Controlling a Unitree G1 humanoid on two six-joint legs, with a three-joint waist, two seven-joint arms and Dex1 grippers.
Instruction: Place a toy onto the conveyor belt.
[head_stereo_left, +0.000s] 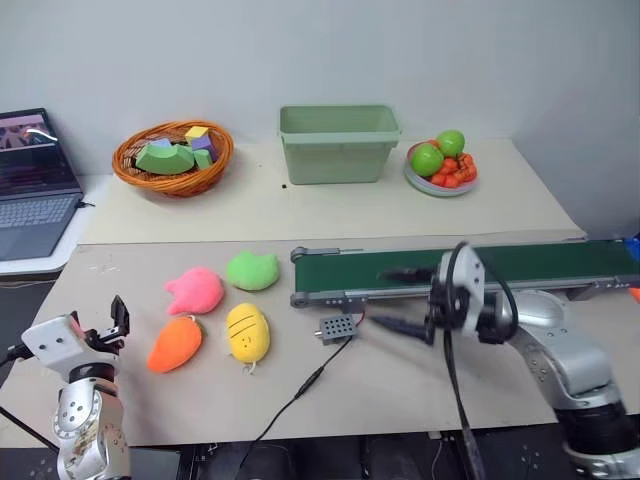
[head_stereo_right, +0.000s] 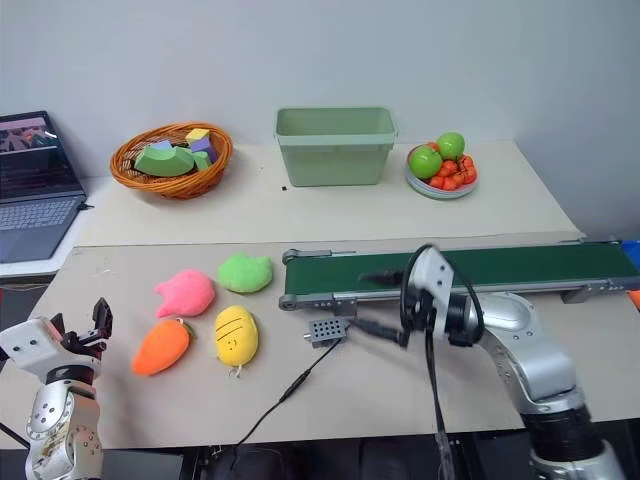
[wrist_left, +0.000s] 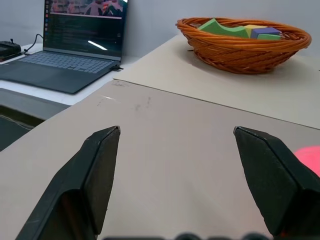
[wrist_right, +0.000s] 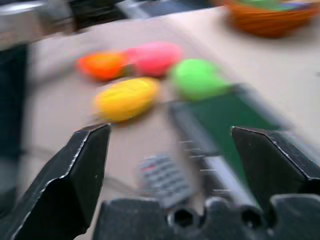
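Zero toys on the conveyor belt (head_stereo_left: 470, 268) yet: nothing grasped, pick and place both still to do.
Four plush toys left of the belt's near end: carrot toy (head_stereo_left: 175, 344) farthest from it, untouched, plus pink plush (head_stereo_left: 195, 291), green plush (head_stereo_left: 252, 270), yellow plush (head_stereo_left: 247, 333). Left gripper (wrist_left: 177, 175) spread wide, empty, beyond the carrot from the belt; right gripper (wrist_right: 170, 165) wide, empty, over the belt's near end. One belt, two grippers.

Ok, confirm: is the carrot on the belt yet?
No, the carrot lies on the table beside the yellow plush, left of the belt.
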